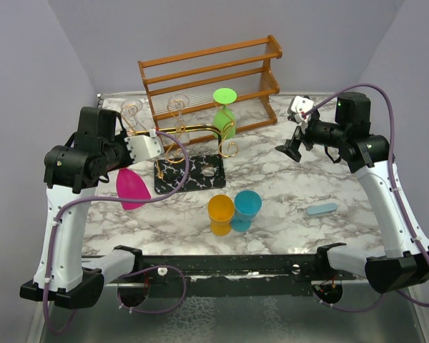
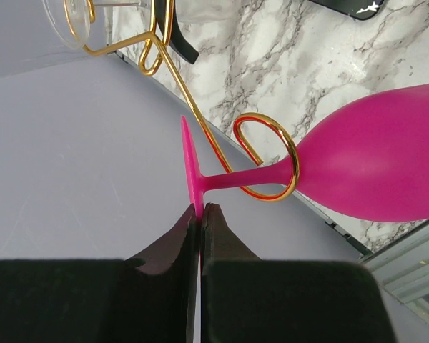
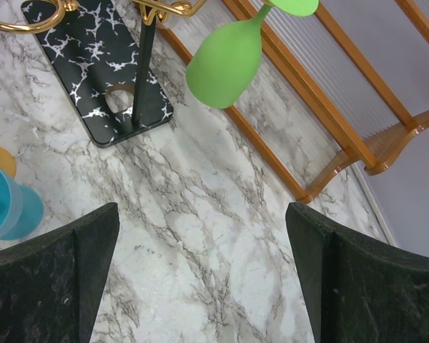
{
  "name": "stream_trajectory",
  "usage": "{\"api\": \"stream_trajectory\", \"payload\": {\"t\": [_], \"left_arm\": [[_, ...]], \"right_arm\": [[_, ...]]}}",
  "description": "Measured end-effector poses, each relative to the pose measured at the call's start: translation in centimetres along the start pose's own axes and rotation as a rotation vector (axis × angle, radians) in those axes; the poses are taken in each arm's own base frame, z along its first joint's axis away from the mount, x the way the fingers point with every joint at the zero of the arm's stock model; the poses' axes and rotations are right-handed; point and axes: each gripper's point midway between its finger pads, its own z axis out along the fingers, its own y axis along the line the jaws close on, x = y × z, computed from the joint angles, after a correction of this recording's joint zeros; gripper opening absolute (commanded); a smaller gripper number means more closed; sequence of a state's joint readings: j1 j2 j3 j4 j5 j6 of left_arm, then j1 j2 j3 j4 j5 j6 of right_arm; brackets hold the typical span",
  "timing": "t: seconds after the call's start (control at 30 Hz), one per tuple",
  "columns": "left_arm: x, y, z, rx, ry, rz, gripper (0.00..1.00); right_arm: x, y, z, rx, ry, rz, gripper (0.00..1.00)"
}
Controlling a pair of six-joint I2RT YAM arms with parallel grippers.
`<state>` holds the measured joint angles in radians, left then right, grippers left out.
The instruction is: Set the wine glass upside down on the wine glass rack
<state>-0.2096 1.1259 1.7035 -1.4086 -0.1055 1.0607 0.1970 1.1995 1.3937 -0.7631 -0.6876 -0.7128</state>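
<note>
My left gripper (image 1: 151, 145) is shut on the rim of the foot of a pink wine glass (image 1: 132, 187). In the left wrist view the jaws (image 2: 200, 209) pinch the foot edge. The pink glass's stem (image 2: 236, 179) passes through a gold scroll loop (image 2: 268, 153) of the wine glass rack (image 1: 189, 132), and its bowl (image 2: 379, 161) hangs beyond the loop. The rack stands on a black white-veined base (image 1: 173, 180). A green wine glass (image 1: 225, 114) hangs upside down on the rack's right side. My right gripper (image 1: 292, 148) is open and empty, apart from the rack; in its wrist view (image 3: 201, 214) it is over bare marble.
An orange-brown wooden shelf (image 1: 211, 78) stands behind the rack. Two clear glasses (image 1: 177, 107) hang on the rack's back arms. An orange cup (image 1: 220, 213) and a teal cup (image 1: 246, 209) stand at front centre. A small blue-grey block (image 1: 322, 209) lies front right.
</note>
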Motion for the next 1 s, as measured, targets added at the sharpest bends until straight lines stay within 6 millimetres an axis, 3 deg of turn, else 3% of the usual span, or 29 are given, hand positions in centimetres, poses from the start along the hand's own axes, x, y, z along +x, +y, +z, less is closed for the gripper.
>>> {"api": "stream_trajectory", "payload": {"t": [1.0], "left_arm": [[-2.0,-0.5,1.6,0.062,-0.089,0.007,0.03]], "right_arm": [[0.5,-0.1,0.1,0.008,0.016,0.004,0.99]]}}
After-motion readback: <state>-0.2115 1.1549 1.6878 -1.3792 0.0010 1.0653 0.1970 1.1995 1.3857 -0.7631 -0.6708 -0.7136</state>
